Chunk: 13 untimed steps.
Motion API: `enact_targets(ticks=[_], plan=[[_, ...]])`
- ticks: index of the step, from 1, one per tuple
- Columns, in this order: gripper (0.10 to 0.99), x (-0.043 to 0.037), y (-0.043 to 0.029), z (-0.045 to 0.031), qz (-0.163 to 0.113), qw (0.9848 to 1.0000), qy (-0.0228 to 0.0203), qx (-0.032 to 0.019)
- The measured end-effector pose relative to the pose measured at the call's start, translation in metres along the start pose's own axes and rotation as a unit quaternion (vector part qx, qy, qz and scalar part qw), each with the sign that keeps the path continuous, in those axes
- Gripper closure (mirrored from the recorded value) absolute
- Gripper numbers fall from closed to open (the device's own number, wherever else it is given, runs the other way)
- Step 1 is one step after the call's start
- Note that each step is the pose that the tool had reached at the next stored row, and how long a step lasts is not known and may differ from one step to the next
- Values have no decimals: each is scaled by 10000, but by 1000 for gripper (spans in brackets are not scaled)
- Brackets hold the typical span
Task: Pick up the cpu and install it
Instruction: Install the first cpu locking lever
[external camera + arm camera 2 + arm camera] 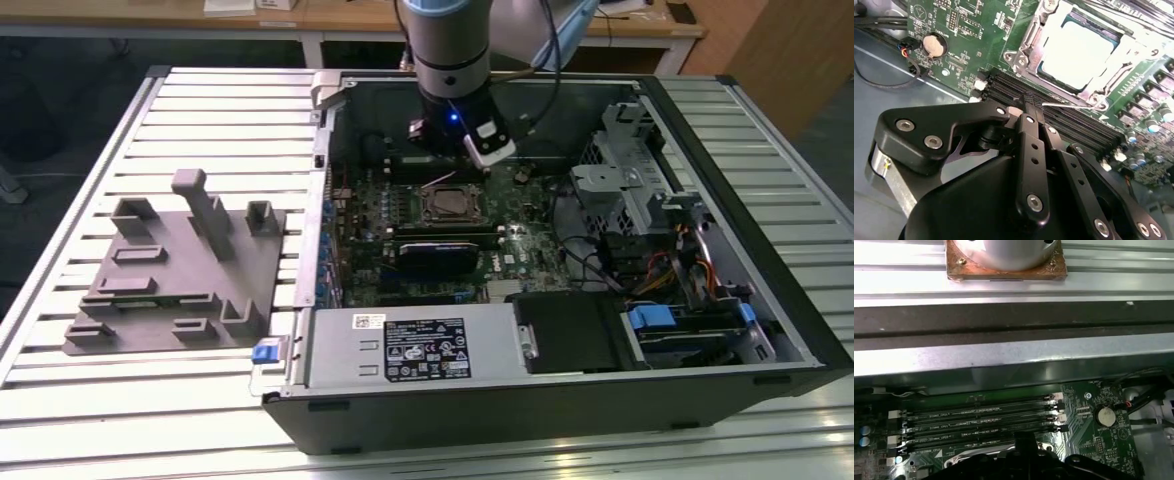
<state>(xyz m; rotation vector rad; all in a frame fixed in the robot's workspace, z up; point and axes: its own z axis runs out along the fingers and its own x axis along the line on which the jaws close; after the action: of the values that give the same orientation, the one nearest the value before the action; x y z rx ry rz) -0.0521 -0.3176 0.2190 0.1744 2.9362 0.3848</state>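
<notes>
Broadly, the open black desktop computer case (561, 400) is lying on its side on the slatted light metal desk (80, 170), with a grey moulded fixture tray (174, 270) sitting near the desk's edge on the exterior view's left. Inside the case the green motherboard (534, 240) is facing upward, and the robot arm is reaching down over the part of it toward the desk's far edge.

The black linkage end effector (1026, 107) is hanging just above the rows of black memory slots (1064, 117), its fingers (1030, 127) drawn together with nothing between them. The cpu (1081, 50), a flat square chip with a silvery-white metal top, is sitting in the metal-framed socket (445, 204) at the middle of the board, its top bare and the thin wire socket lever (1069, 105) standing out beside the frame. From the fingertips the chip is lying just past the memory slots, toward the desk's near edge in the exterior view; being square, it is offering no long axis.
</notes>
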Motion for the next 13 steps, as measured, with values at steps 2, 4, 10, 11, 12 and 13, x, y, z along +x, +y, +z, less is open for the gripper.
enact_targets(ticks=[2, 4, 10, 11, 12, 13], plan=[[980, 3, -4, 16, -9, 10000, -38, -5], [980, 5, -7, 26, -11, 10000, -57, -5], [980, 31, -18, 53, 42, 9999, -89, 33], [980, 37, -19, 57, 61, 9999, -95, 42], [980, 42, -18, 60, 82, 9999, -101, 51], [980, 45, -16, 64, 100, 9999, -107, 58]])
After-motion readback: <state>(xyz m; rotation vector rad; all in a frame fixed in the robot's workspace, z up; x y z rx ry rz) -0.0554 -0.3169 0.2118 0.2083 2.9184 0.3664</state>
